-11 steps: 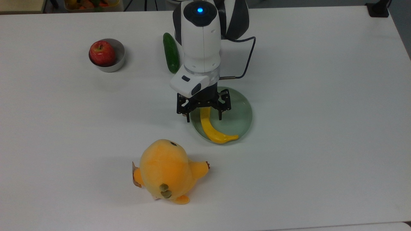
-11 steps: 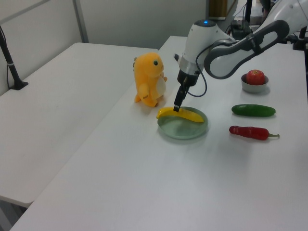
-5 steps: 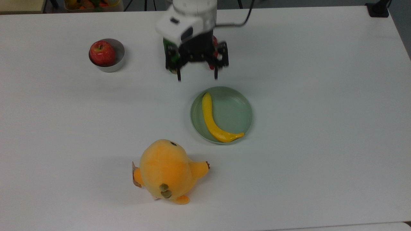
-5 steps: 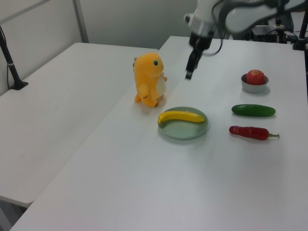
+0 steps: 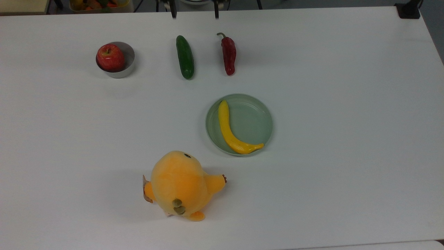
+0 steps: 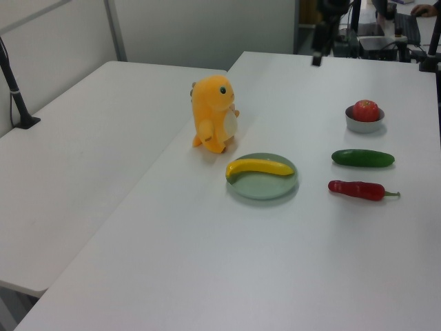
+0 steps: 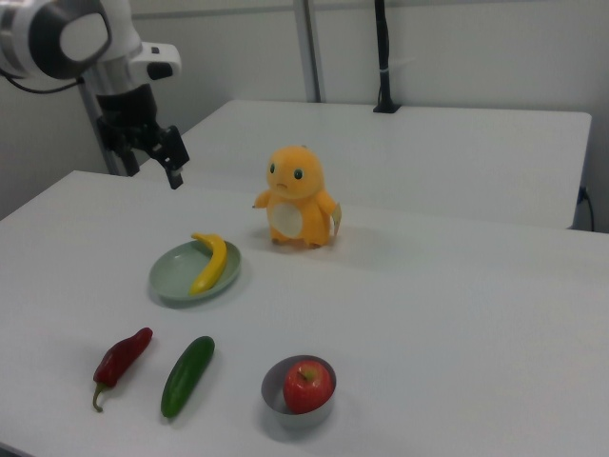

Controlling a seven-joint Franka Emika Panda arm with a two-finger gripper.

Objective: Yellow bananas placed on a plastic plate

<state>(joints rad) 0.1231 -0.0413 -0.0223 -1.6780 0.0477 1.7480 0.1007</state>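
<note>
Gripper (image 7: 174, 164) hangs up high w/ fingers spread, holding nothing, well apart from the plate (image 5: 258, 119). Yellow banana (image 5: 229, 132) lies on the plate, by its rim, near the orange plush toy (image 5: 180, 185).

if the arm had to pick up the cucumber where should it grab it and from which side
Probably the middle of the cucumber, from straight above. It lies flat on the table as an even cylinder, so the end effector's fingers should close across its short width; the pepper beside it lies apart, leaving room.
</note>
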